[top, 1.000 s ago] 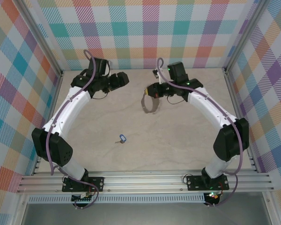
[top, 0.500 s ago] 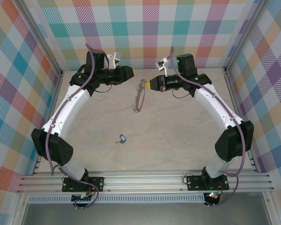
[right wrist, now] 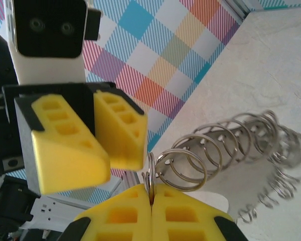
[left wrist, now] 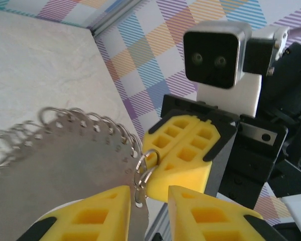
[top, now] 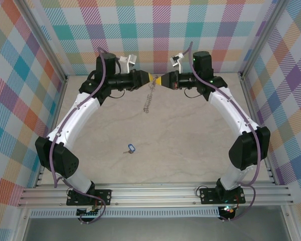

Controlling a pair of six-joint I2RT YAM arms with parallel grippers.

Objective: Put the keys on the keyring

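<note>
The keyring (top: 147, 103), a grey metal plate fringed with small wire loops, hangs above the back of the table. My right gripper (top: 163, 80) is shut on one of its top loops, pinched between the yellow pads (right wrist: 151, 193). My left gripper (top: 151, 79) faces it tip to tip. Its jaws (left wrist: 148, 198) are narrowed but still apart, with the keyring (left wrist: 65, 165) rim and a loop in the gap. The keys (top: 131, 148), a tiny silvery key with a blue tag, lie on the table, nearer the front.
Checked walls close in the table on three sides, and both grippers hover close to the back wall (top: 160, 45). A metal rail (top: 155, 193) with the arm bases runs along the near edge.
Both grippers have risen and come together at the back. The keyring has swung up with the right gripper and now hangs edge-on. The left jaws have narrowed around its rim.
</note>
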